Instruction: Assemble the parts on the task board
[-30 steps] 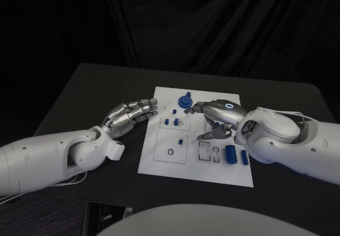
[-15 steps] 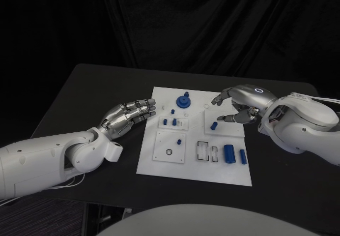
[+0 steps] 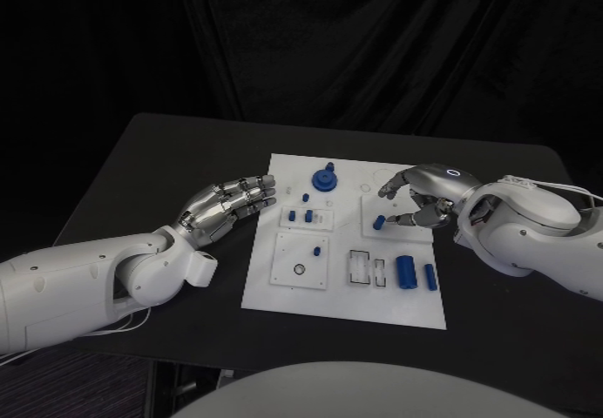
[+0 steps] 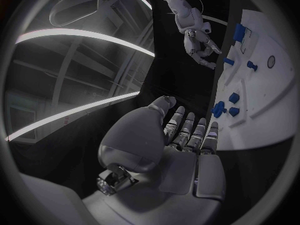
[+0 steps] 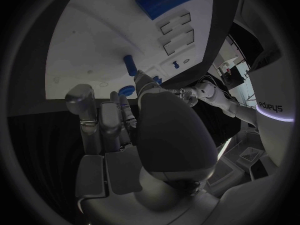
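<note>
The white task board (image 3: 342,292) lies in the middle of the black table. A round blue part (image 3: 326,180) stands near its far edge, with small blue pegs (image 3: 301,214) below it. A short blue peg (image 3: 378,222) stands on the board's right half. My right hand (image 3: 423,195) hovers just right of that peg, fingers apart and curved toward it, holding nothing. In the right wrist view the peg (image 5: 129,65) sits just off the thumb tip. My left hand (image 3: 229,205) hovers off the board's left edge, fingers straight and empty (image 4: 187,135).
A thick blue cylinder (image 3: 406,270) and a thinner one (image 3: 431,277) lie at the board's near right, beside two rectangular slots (image 3: 362,267). Another small peg (image 3: 319,251) stands by a round hole (image 3: 299,269). Bare black table surrounds the board.
My right hand left the round blue part and moved right toward the short peg. The left hand has stayed put.
</note>
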`<state>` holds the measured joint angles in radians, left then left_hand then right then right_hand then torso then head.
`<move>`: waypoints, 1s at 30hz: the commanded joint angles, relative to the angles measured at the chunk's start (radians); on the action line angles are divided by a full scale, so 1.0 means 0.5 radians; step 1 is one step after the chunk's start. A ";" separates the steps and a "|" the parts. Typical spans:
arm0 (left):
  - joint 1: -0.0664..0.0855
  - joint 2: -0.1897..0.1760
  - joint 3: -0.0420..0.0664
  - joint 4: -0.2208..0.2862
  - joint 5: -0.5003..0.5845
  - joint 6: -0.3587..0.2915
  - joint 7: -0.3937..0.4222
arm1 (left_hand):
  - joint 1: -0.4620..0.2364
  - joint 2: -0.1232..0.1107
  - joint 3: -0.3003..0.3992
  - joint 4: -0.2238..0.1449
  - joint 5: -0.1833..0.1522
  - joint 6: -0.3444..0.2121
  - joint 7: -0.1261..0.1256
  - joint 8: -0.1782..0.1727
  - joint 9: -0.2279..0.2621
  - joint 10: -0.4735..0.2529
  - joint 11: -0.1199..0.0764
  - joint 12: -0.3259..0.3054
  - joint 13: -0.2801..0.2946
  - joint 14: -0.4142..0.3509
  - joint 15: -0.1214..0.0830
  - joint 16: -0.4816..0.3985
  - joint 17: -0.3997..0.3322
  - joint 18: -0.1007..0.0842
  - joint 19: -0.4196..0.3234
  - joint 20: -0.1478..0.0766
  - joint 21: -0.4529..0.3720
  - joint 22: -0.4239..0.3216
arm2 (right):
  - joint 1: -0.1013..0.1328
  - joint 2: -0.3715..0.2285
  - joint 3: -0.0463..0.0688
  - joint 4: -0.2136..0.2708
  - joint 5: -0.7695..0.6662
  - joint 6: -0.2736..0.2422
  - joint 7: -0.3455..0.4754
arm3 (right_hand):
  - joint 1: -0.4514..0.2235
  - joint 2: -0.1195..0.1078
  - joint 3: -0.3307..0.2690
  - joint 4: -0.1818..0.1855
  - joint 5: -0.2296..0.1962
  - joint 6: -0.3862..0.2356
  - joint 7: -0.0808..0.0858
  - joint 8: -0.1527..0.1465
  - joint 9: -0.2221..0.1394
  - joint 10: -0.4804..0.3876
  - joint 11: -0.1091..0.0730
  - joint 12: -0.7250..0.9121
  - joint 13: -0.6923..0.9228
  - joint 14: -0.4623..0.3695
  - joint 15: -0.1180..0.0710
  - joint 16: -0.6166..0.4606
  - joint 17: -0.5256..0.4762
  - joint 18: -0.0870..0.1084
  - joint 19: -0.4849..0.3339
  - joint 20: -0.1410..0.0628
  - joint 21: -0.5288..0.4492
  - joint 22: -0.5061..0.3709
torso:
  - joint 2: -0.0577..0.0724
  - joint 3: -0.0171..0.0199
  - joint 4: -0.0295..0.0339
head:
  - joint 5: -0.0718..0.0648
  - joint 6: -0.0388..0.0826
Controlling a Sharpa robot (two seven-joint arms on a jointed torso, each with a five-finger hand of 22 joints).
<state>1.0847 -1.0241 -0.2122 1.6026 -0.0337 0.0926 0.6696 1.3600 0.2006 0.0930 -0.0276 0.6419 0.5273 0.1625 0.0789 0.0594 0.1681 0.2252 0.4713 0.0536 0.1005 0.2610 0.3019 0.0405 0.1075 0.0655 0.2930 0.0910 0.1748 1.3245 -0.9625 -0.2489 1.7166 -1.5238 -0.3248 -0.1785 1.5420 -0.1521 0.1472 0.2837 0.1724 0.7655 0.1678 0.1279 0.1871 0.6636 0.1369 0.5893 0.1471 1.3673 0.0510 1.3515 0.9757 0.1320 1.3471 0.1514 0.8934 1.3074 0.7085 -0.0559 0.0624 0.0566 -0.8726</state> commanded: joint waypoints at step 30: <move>-0.015 0.016 0.001 -0.017 0.009 0.047 0.011 | -0.019 0.000 0.055 0.006 0.006 0.025 0.090 0.015 0.003 0.005 0.031 0.021 0.004 -0.003 0.011 0.016 0.003 -0.026 0.017 0.000 0.010 0.000 | -0.117 0.138 0.002 -0.146 0.048 -0.035 0.081 | 0.197 0.125 0.208 -0.086 0.012 0.472 -0.047 0.154 0.039 0.448 -0.090 -0.068 -0.106 0.047 -0.077 0.004 0.069 -0.031 0.034 -0.069 0.126 0.223 | -0.002 0.0004 0.000 | -0.002 0.000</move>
<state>1.0787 -1.0181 -0.2125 1.5936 -0.0323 0.0979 0.6678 1.3601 0.2006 0.1162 -0.0237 0.6419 0.5360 0.1641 0.0831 0.0594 0.1698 0.2344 0.4761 0.0544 0.1004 0.2610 0.3056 0.0411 0.1074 0.0654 0.2930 0.0909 0.1754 1.2686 -0.8942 -0.2482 1.6467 -1.4973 -0.3292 -0.1450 1.6335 -0.0905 0.2455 0.2431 0.1813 0.9971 0.1433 0.2012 0.2056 0.8829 0.0925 0.5584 0.0958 1.3907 0.0204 1.3515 1.0087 0.1322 1.3616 0.1233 0.9526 1.3074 0.7072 -0.0558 0.0619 0.0558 -0.8726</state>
